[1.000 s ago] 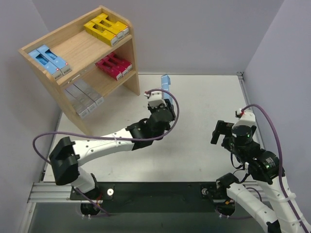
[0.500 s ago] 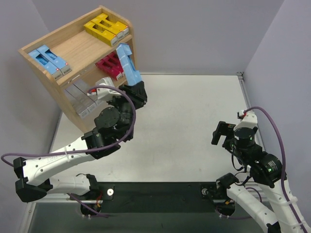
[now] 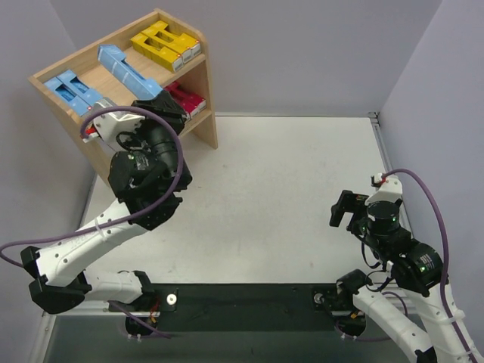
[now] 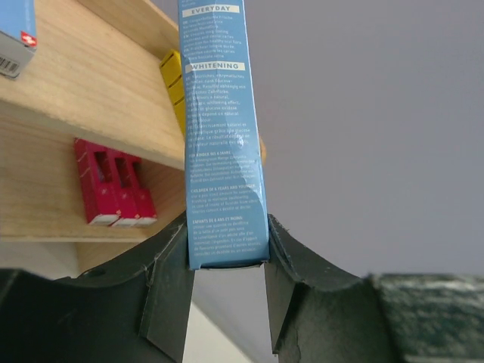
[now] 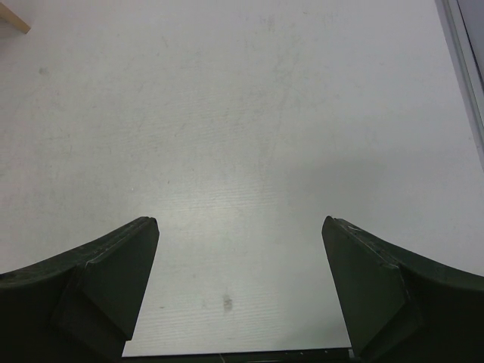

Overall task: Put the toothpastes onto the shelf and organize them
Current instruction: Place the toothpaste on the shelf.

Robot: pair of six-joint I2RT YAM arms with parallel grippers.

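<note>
The left tool (image 4: 227, 249) clamps one end of a blue carton (image 4: 223, 136), likely light, stiff yet crushable, aimed at 11 o'clock over the shelf (image 4: 91, 83); the right tool (image 5: 240, 287) gapes empty.

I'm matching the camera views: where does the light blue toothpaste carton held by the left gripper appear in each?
Top external: light blue carton, upper left, over the shelf's top tier.
Left wrist: centre, rising from the left gripper.
Right wrist: not in view.
Shared landmark: red cartons on the lower tier.
</note>
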